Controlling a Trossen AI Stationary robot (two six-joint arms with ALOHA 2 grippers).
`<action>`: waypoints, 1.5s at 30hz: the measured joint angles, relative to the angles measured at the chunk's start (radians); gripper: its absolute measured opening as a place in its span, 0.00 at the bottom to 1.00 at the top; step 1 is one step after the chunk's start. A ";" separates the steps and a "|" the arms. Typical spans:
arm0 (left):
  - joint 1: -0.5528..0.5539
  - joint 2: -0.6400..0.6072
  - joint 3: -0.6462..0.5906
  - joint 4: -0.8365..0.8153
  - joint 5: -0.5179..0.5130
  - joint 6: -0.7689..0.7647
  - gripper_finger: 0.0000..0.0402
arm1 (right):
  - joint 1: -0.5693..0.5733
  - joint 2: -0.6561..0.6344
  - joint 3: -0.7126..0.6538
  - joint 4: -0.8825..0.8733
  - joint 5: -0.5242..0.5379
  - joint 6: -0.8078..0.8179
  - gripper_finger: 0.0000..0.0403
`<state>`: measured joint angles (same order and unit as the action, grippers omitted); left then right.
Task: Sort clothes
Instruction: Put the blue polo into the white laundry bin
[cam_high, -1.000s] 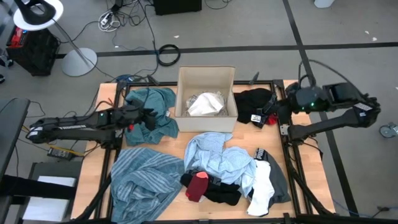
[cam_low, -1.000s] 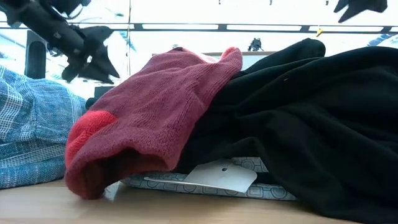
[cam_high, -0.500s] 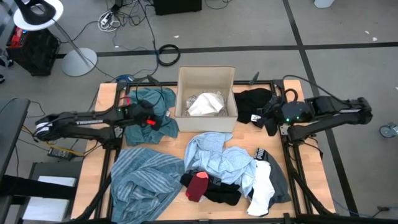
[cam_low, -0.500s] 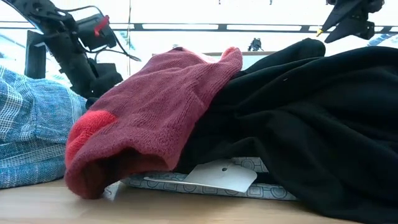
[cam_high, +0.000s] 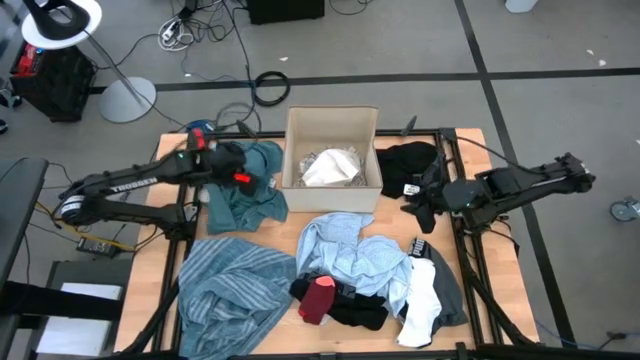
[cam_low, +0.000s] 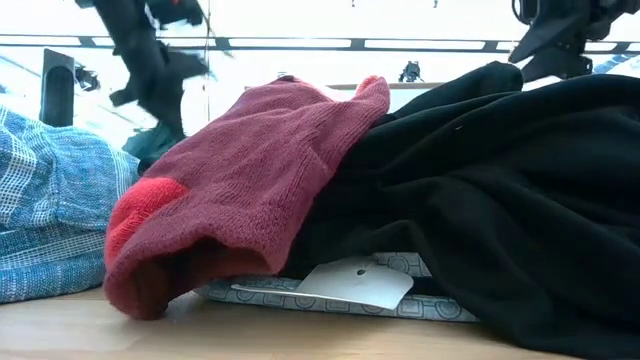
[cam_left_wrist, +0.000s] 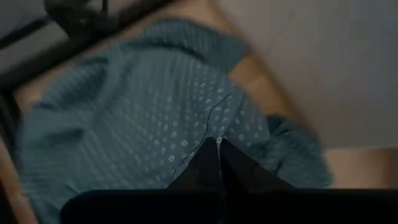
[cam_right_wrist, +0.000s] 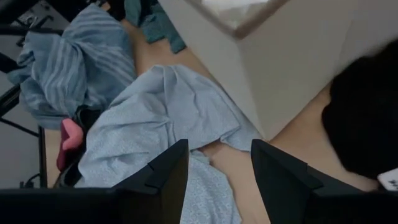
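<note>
Sorting barely begun: left gripper (cam_high: 243, 178) pinching shut on the teal garment (cam_high: 245, 190) at the desk's (cam_high: 300, 212) far left, right gripper (cam_high: 420, 208) hovering open near the black garment (cam_high: 405, 160), remaining clothes (cam_high: 340, 265) lying heaped, unsorted.

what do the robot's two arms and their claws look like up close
Both arms are dark, slender and jointed. The left arm carries white lettering along its link and a small red mark near the wrist; its claw ends in two narrow black fingers. The right arm is plain black, with a thin cable looping above it; its claw has two broad, wedge-shaped black fingers.
</note>
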<state>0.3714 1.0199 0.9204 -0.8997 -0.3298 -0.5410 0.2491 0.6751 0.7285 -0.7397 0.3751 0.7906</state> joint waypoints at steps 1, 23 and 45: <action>0.000 0.000 0.046 -0.018 -0.005 0.009 0.01 | 0.006 -0.001 -0.021 0.017 0.000 0.002 0.44; -0.053 0.184 0.693 0.441 -0.030 0.286 0.00 | 0.060 0.000 -0.377 0.510 0.051 0.038 0.43; -0.037 0.724 1.387 0.836 0.308 0.347 0.00 | 0.063 -0.001 -0.375 0.547 0.040 -0.035 0.42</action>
<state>0.3340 1.7435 2.3077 -0.0638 -0.0217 -0.1940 0.3126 0.6738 0.3532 -0.1928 0.4152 0.7559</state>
